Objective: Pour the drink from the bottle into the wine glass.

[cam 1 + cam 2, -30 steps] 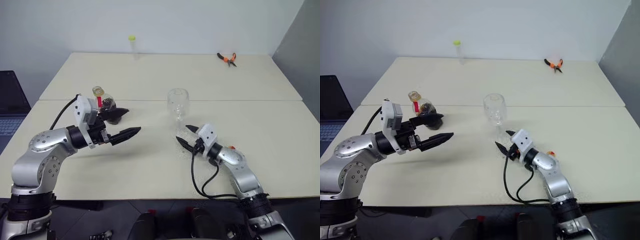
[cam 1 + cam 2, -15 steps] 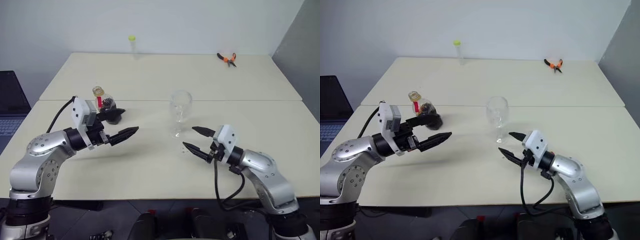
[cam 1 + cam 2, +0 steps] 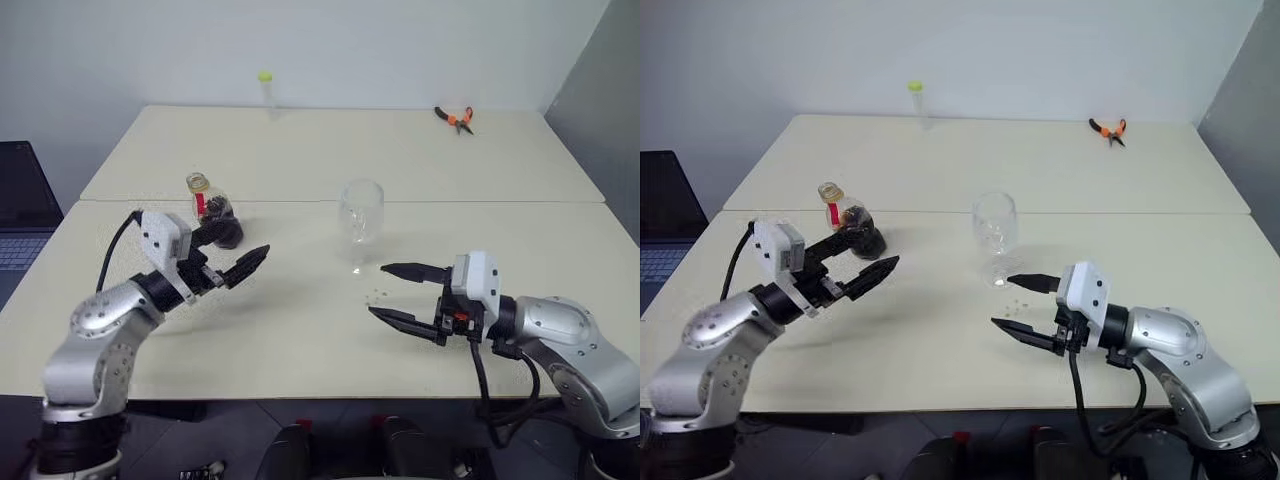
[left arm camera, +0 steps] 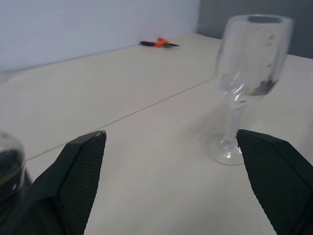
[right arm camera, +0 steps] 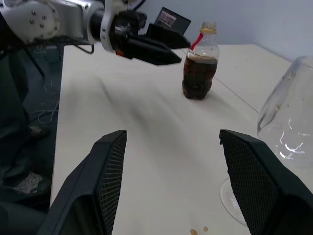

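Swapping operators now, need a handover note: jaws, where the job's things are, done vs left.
Left gripper: jaws open, empty, just short of the bottle.
Right gripper: jaws open, empty, in front of the wine glass.
Bottle upright on the table, drink inside, apparently uncapped.
Wine glass upright at mid-table, empty; a few drops near its foot.
Done: nothing poured.
Left: grasp bottle, pour into glass.

Both arms are hanging forward; the left hand (image 3: 236, 250) and right hand (image 3: 396, 291) are gaping empty, fingers spread.
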Robot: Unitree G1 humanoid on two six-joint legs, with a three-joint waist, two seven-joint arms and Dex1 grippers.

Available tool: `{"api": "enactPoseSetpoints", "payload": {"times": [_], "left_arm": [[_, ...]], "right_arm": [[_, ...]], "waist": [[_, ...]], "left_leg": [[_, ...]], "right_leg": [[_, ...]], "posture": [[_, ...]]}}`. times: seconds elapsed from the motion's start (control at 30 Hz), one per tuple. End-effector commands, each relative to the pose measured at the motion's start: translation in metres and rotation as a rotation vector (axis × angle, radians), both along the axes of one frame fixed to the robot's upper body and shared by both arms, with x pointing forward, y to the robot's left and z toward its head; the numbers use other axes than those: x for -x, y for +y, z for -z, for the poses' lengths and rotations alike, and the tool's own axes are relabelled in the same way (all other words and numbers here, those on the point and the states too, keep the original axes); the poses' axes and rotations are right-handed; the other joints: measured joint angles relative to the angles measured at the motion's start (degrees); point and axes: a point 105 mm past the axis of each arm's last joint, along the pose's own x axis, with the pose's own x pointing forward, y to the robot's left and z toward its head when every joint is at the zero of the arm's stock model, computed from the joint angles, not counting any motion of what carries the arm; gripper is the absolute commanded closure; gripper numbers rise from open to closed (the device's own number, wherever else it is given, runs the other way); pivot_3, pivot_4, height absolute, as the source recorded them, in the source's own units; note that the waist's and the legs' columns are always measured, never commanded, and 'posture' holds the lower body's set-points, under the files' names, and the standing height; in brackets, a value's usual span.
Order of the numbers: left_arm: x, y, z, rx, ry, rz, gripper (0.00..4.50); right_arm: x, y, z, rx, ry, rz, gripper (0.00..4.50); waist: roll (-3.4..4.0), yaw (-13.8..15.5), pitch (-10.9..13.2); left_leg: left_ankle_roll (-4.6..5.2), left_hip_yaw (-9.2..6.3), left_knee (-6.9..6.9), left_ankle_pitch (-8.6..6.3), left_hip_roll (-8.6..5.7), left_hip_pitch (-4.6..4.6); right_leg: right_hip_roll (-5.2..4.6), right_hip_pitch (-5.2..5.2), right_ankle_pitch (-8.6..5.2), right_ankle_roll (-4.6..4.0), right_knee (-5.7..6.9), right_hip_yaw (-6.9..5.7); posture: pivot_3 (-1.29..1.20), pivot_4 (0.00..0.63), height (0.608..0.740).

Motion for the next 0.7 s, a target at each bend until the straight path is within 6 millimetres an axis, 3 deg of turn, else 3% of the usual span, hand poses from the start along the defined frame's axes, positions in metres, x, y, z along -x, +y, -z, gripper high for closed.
{"api": "enactPoseSetpoints", "payload": {"times": [0.03,0.33,0.7], "left_arm": [[-0.002,0.018,0.003,0.015,-0.055,-0.195,0.00],[-0.018,0.054,0.006,0.007,-0.149,-0.504,0.00],[-0.051,0.057,0.010,0.025,-0.097,-0.503,0.00]], "right_arm": [[0.006,0.000,-0.012,-0.008,-0.035,-0.033,1.27],[0.008,0.000,-0.019,-0.008,-0.017,-0.073,1.27],[0.006,0.004,-0.028,-0.023,-0.034,-0.073,1.27]], "waist": [[-0.06,0.05,-0.01],[-0.07,0.25,-0.02],[-0.10,0.23,-0.04]], "left_leg": [[0.00,-0.03,0.00,0.00,0.02,-0.01],[0.00,-0.13,0.04,0.00,-0.06,0.01],[0.00,-0.15,0.04,0.00,-0.07,0.01]], "right_leg": [[-0.12,0.00,0.00,0.00,-0.01,-0.03],[-0.12,0.11,0.00,0.00,-0.03,-0.15],[0.04,0.12,0.00,0.00,-0.02,-0.17]], "posture": [[0.00,0.150,0.740],[0.00,0.150,0.740],[0.00,0.150,0.740]]}}
